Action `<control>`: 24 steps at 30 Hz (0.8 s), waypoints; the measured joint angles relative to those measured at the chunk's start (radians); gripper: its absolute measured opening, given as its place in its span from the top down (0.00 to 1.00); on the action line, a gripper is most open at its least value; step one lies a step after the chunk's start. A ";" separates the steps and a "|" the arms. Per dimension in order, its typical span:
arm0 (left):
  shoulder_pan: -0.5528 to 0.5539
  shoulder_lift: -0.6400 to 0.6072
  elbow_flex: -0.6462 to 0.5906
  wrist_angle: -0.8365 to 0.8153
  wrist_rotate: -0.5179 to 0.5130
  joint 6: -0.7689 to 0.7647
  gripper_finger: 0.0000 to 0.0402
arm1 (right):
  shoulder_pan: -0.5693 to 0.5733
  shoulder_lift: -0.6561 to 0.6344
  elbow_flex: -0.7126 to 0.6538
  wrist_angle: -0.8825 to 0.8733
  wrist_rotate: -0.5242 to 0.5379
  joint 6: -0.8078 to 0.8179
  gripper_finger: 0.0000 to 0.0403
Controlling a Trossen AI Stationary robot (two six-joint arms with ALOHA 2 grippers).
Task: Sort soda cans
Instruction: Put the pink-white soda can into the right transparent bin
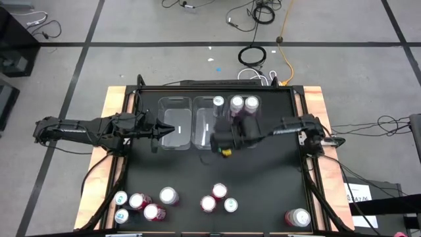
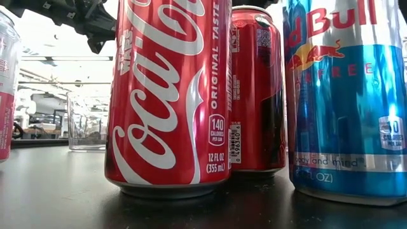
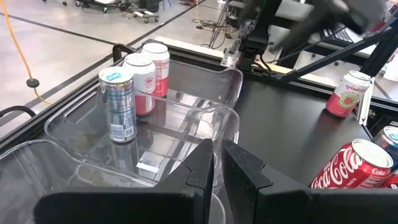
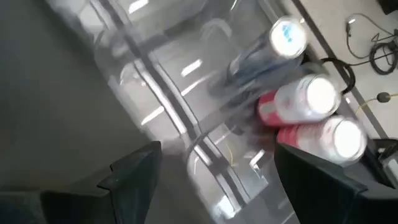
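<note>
Clear plastic bins (image 1: 176, 122) sit side by side at the far middle of the black table (image 1: 263, 178). One slim blue can (image 1: 218, 102) and two pink cans (image 1: 244, 104) stand in the far part of the bins toward the right. The right gripper (image 1: 217, 137) hovers at the near edge of those bins, fingers spread wide, holding nothing. The left gripper (image 1: 172, 128), closed and empty, hangs over the left bin. Nine more cans (image 1: 168, 196) stand along the near edge, among them a Coca-Cola can (image 2: 168, 95) and a Red Bull can (image 2: 346, 95).
</note>
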 joint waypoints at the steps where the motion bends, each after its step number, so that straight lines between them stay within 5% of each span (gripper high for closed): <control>1: 0.000 0.000 0.000 0.000 0.000 0.000 0.90 | 0.018 -0.011 -0.031 0.002 0.000 0.018 0.24; 14: 0.000 0.000 0.000 0.001 0.000 0.000 0.90 | 0.213 -0.462 -0.738 0.436 -0.040 0.297 0.24; 19: 0.000 0.000 0.000 0.001 0.000 0.000 0.90 | 0.301 -0.611 -0.864 0.443 -0.065 0.451 0.24; 24: 0.000 0.000 0.000 0.001 0.000 0.000 0.90 | 0.367 -0.702 -0.927 0.391 -0.092 0.406 0.24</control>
